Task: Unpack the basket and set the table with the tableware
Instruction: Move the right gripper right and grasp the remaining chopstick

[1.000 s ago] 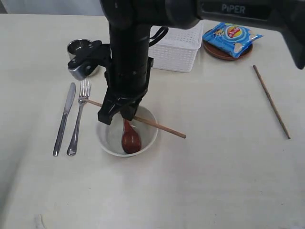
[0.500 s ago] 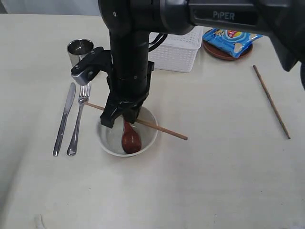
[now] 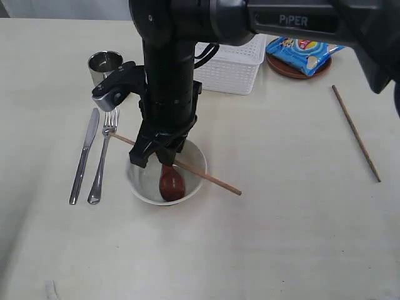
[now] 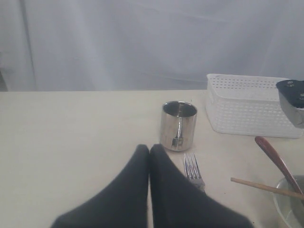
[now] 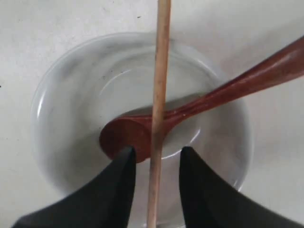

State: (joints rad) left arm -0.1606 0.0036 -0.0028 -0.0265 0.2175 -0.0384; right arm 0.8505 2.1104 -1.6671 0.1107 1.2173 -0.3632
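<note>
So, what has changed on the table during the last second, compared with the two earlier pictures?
The right gripper eased slightly lower over the bowl, its fingers open on either side of the chopstick. The chopstick's free end swung a little lower in the exterior view. The chopstick is being released. The spoon, knife, fork, mug, basket and other chopstick stayed put.

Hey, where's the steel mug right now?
The mug stands upright at the upper left of the exterior view, just beyond the tips of the knife and fork, with the basket off to its right.
</note>
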